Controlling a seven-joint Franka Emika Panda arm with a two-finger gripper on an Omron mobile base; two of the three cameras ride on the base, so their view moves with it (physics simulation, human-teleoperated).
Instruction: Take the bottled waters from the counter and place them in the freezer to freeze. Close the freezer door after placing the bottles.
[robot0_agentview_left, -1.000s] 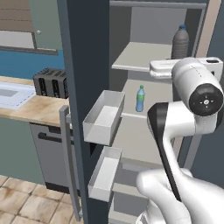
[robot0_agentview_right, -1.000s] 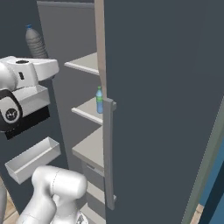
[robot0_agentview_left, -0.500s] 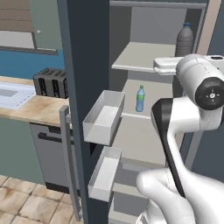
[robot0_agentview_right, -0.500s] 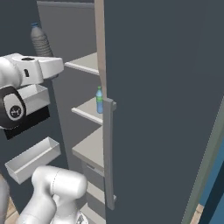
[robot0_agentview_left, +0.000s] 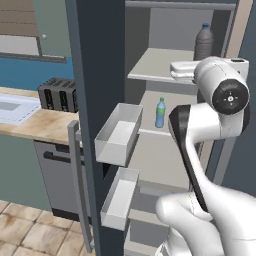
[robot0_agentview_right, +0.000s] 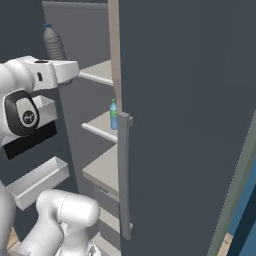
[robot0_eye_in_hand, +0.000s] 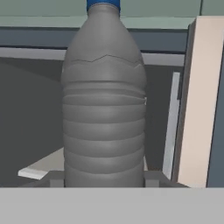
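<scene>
While the hand (robot0_eye_in_hand: 104, 181) clamps the upright grey bottle (robot0_eye_in_hand: 104, 96), the upper shelf (robot0_agentview_left: 155, 67) lies behind it.

arm shell: glossy white rounded links (robot0_agentview_left: 210, 125)
joint cap: dark grey disc, small white mark (robot0_agentview_left: 230, 97)
elbow inset: black band (robot0_agentview_left: 186, 150)
base: bulbous white housing (robot0_agentview_right: 65, 215)

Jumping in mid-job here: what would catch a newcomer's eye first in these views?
The grey bottle looms upright right in front of the hand camera, with the gripper shut on its base; it is in front of the freezer's upper shelf. One shelf lower stands the small blue bottle, and the freezer door hangs wide open.
</scene>
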